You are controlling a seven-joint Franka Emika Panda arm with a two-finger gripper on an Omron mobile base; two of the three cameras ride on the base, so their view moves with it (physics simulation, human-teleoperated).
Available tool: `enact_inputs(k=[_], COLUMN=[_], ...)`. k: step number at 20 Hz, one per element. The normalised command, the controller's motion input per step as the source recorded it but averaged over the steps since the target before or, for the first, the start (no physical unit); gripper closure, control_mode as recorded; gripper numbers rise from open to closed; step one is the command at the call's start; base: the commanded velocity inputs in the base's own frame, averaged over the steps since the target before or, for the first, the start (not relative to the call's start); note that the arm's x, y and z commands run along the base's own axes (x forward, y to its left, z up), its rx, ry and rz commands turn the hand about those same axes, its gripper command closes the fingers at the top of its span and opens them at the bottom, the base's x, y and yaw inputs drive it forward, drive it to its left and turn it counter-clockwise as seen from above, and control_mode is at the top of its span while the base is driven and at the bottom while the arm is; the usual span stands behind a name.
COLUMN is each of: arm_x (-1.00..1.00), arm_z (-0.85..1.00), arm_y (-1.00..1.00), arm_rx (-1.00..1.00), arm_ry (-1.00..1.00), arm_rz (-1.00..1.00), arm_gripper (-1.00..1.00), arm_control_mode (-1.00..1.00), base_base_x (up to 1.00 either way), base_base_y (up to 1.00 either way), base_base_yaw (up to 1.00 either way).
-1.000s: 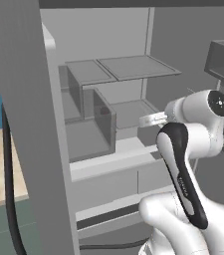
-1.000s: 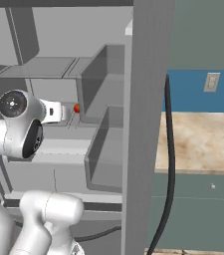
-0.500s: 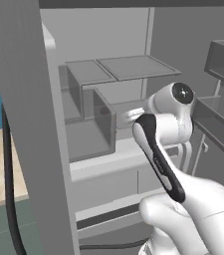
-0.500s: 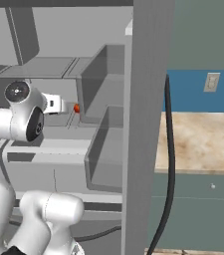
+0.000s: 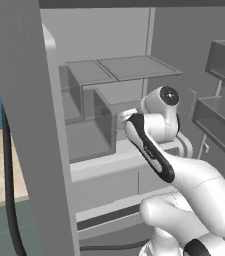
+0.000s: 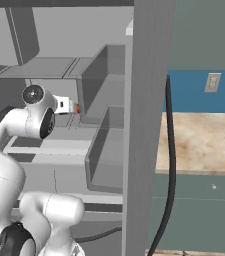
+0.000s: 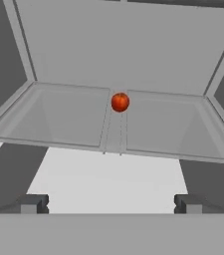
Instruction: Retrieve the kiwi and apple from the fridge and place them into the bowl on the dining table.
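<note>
The apple (image 7: 120,102), small, round and red-orange, sits on a grey shelf deep inside the open fridge (image 7: 118,45), along the seam between two shelf panels. My gripper (image 7: 111,204) points straight at it from a distance, its dark fingertips (image 7: 34,203) spread wide with nothing between them. In the right base view a sliver of the apple (image 6: 77,108) shows just past my white hand (image 6: 63,104). From the left base view my arm (image 5: 149,145) reaches into the fridge (image 5: 129,65) at mid-shelf height. A counter lies beside the fridge. The kiwi and bowl are out of view.
Grey drawer bins (image 5: 91,120) stand left of my hand, and a shelf (image 5: 134,67) runs above it. Door bins (image 5: 221,112) jut in on the right. The open fridge door (image 6: 144,125) stands between arm and counter, with a black handle running along it.
My arm has swung further into the fridge, carrying the hand left along the shelf and closer to the apple. The fingers have stayed wide apart.
</note>
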Motion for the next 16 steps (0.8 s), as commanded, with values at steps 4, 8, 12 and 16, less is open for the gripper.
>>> enact_inputs(k=[4, 8, 12, 16], arm_x=[0.56, 0.53, 0.42, 0.37], arm_z=[-0.14, -0.14, -0.19, -0.25], arm_y=[0.02, 0.04, 0.05, 0.12], arm_rx=[0.0, 0.0, 0.0, 0.0], arm_ry=[0.0, 0.01, 0.05, 0.08], arm_rz=[0.0, 0.0, -0.01, -0.03], arm_gripper=[-1.0, -1.0, -1.0, -1.0], arm_control_mode=[-1.0, -1.0, -1.0, -1.0], base_base_x=[0.0, 0.0, 0.0, 0.0], base_base_y=[0.0, 0.0, 0.0, 0.0], base_base_yaw=[0.0, 0.0, 0.0, 0.0])
